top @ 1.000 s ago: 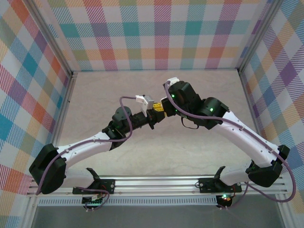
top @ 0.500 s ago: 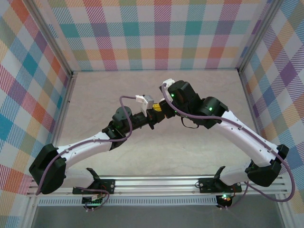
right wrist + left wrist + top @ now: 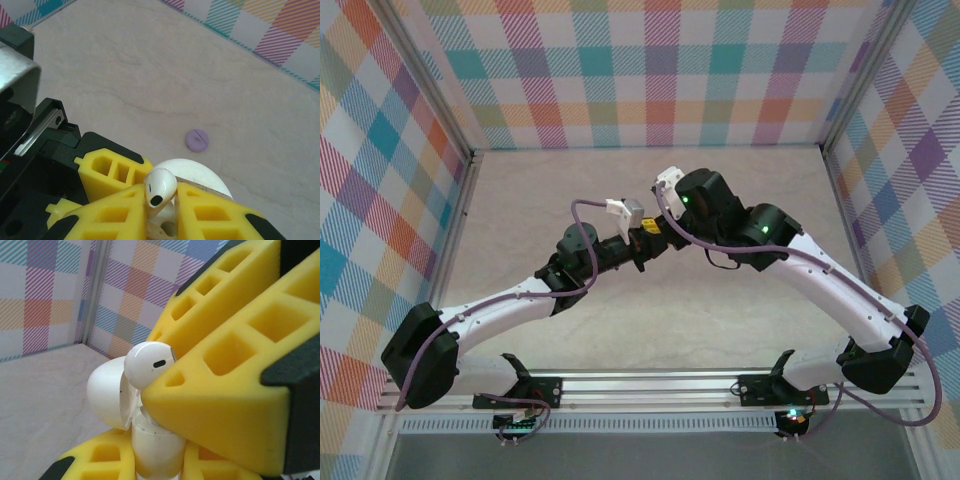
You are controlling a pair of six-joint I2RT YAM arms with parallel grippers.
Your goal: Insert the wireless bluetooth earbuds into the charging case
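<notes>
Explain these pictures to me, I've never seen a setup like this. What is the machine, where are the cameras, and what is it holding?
These are two robot arms bolted to the near edge of a table. Each ends in a two-finger gripper with yellow fingers. The wide picture looks down from above and behind the arms. The two close-ups come from small cameras on the wrists. The left gripper is shut on a small white charging case, whose lid appears to be open. The right gripper pinches a white earbud right at the case. A small purple disc lies on the table beyond them.
</notes>
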